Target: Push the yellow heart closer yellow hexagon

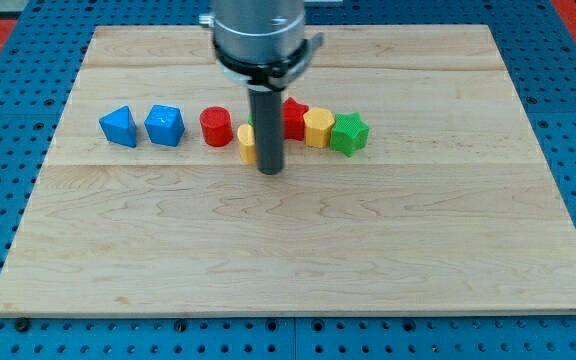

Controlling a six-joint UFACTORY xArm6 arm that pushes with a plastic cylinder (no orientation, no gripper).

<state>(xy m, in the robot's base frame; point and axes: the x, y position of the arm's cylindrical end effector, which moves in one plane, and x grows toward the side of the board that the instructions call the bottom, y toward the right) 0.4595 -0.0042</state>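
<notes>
resting on the wooden board (298, 250), my tip (270, 171) sits just below the row of blocks, a little left of the board's middle. no claw on this arm, only the dark rod (268, 130) hanging from the grey round housing (258, 35) at the view's top, so there is nothing to open or close and nothing held.

yellow heart (247, 143): only its left part shows, poking out from behind the rod on the view's left side. it looks to be touching the rod or right up against it; cannot tell which. heart shape itself is hard to make out from the sliver visible.

yellow hexagon (317, 128): on the view's right of the rod, near it, wedged between the red block (295, 119) and the green star-like block (349, 134), touching or nearly touching both. the red block is partly hidden by the rod; its shape is unclear.

further toward the view's left: red cylinder (216, 127) just beside the yellow heart, then two blue blocks, one (165, 125) chunky and faceted, the other (119, 126) more triangular, close together at the row's left end.

board sits on a blue pegboard surface (8, 180).
</notes>
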